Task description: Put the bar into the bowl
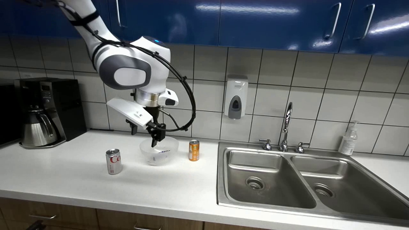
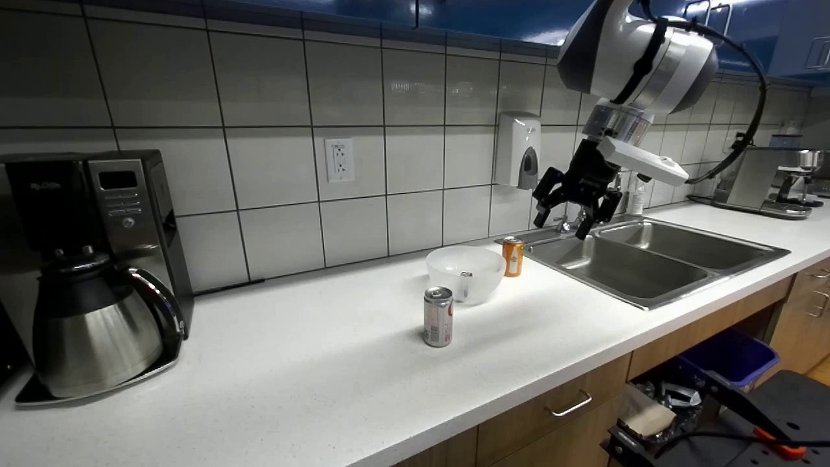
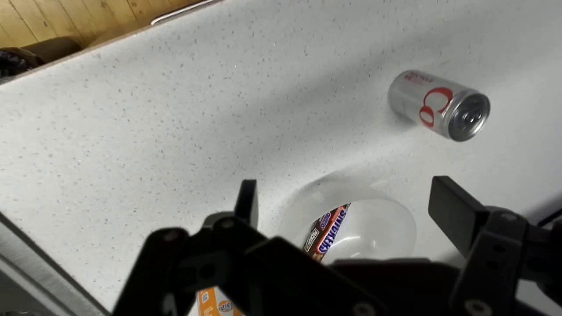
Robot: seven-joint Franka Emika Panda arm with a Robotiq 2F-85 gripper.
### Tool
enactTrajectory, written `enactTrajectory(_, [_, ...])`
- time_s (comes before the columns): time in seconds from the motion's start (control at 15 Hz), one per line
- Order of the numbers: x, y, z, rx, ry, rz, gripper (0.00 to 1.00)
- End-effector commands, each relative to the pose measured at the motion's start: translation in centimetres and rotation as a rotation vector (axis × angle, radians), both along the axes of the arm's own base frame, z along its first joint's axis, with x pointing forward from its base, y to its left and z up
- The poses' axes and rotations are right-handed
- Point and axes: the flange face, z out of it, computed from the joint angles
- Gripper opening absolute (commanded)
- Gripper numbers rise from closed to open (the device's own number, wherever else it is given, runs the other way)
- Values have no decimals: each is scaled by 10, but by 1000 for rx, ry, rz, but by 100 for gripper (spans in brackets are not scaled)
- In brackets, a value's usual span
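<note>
The bar (image 3: 327, 232), with a dark brown wrapper and light and blue lettering, lies inside the translucent whitish bowl (image 3: 382, 224) in the wrist view, leaning along the wall. My gripper (image 3: 344, 197) is open and empty above the bowl, its fingers well apart. The gripper's near parts hide the bowl's lower edge and one end of the bar. In both exterior views the bowl (image 1: 147, 156) (image 2: 447, 269) stands upright on the counter and part of the bar (image 1: 163, 151) (image 2: 465, 274) shows in it. The open gripper (image 1: 143, 139) (image 2: 561, 229) hangs above, not touching it.
A silver-red can (image 1: 114, 162) stands beside the bowl, and a small orange can (image 1: 194, 150) stands on its other side. A steel double sink (image 1: 223, 179), a coffee maker (image 2: 130, 207) and a wall soap dispenser (image 1: 235, 97) are nearby. Blue cabinets hang above.
</note>
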Motion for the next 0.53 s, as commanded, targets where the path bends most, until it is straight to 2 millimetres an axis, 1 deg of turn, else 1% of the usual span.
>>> enactTrajectory(0.0, [-57, 26, 27, -62, -43, 99, 100])
enactTrajectory(0.2, [-87, 43, 42, -100, -70, 168, 100])
enactTrajectory(0.27, [-58, 31, 28, -78, -32, 143, 100])
enactTrajectory(0.33, [-67, 35, 33, -88, -44, 159, 100])
enactTrajectory(0.47, [-74, 39, 41, -94, -69, 169, 100])
